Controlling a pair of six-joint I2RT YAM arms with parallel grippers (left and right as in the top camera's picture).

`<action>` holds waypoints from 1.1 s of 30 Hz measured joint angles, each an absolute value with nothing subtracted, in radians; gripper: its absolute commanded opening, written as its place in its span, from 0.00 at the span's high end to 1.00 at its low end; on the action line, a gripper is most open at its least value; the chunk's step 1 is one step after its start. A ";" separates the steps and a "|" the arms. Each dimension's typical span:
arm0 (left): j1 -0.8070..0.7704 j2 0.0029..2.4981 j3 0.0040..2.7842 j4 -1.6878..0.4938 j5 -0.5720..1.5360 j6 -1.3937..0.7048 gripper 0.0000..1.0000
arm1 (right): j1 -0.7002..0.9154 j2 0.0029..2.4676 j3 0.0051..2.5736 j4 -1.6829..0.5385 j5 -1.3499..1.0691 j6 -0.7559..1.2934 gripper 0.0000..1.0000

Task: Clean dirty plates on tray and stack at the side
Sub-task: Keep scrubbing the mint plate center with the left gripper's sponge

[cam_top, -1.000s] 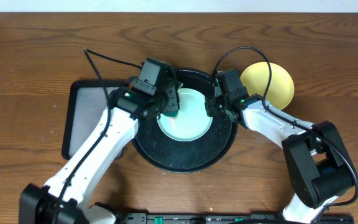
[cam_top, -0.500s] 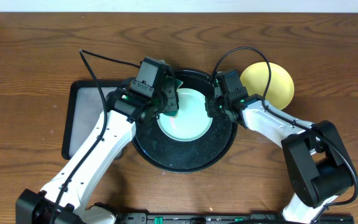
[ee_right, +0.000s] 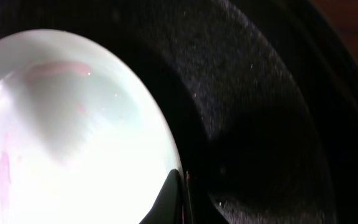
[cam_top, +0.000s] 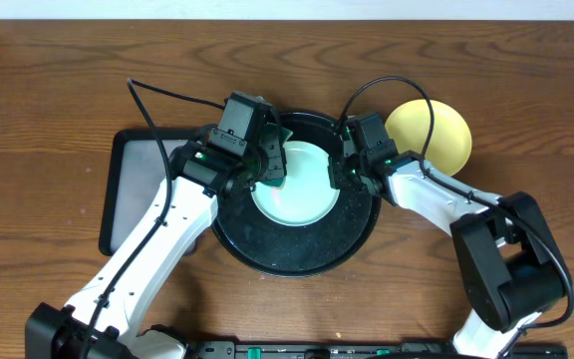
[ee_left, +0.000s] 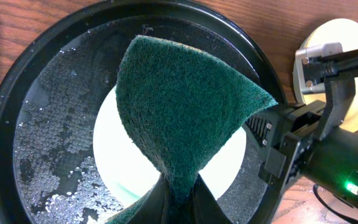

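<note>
A pale mint plate [cam_top: 299, 189] lies in the round black tray [cam_top: 297, 254], with faint pink smears [ee_right: 5, 171] on it. My left gripper [cam_top: 270, 168] is over the plate's left part, shut on a folded green sponge [ee_left: 185, 106] that hangs over the plate [ee_left: 126, 158]. My right gripper [cam_top: 338, 172] is at the plate's right rim. In the right wrist view its jaws [ee_right: 183, 186] are pinched together on that rim [ee_right: 166, 140]. A pale yellow plate [cam_top: 436, 135] rests on the table to the right of the tray.
A rectangular black tray [cam_top: 128, 194] lies to the left of the round one, partly under my left arm. The round tray's floor [ee_left: 55, 124] is wet with beads of water. Black cables [cam_top: 167, 95] arc over the back of the table.
My left gripper has stayed in place with the sponge still in its jaws. The right gripper has stayed at the plate's rim and the plates have not moved.
</note>
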State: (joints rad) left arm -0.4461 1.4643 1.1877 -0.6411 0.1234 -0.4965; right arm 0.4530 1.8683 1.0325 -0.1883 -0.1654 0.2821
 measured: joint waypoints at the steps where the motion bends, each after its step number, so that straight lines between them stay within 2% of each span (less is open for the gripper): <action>1: -0.446 1.464 1.188 -0.643 0.120 -0.496 0.92 | 0.453 1.863 1.032 -0.199 -0.166 0.285 0.99; 9: -0.446 1.464 1.188 -0.647 0.108 -0.496 0.92 | 0.453 1.760 1.031 -0.267 -0.159 0.338 0.99; 17: -0.446 1.464 1.188 -0.647 0.105 -0.496 0.92 | 0.453 1.735 1.031 -0.341 -0.053 0.435 0.99; 30: -0.446 1.503 1.188 -0.646 0.105 -0.497 0.92 | 0.501 1.735 0.966 -0.266 -0.011 0.550 0.99; 33: -0.446 1.531 1.188 -0.646 0.105 -0.497 0.92 | 0.519 1.735 0.961 -0.248 -0.011 0.556 0.89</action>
State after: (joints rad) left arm -0.4461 1.5307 1.1877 -0.6464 0.1051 -0.4973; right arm 0.5194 1.7351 0.9611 -0.2478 -0.0109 0.5560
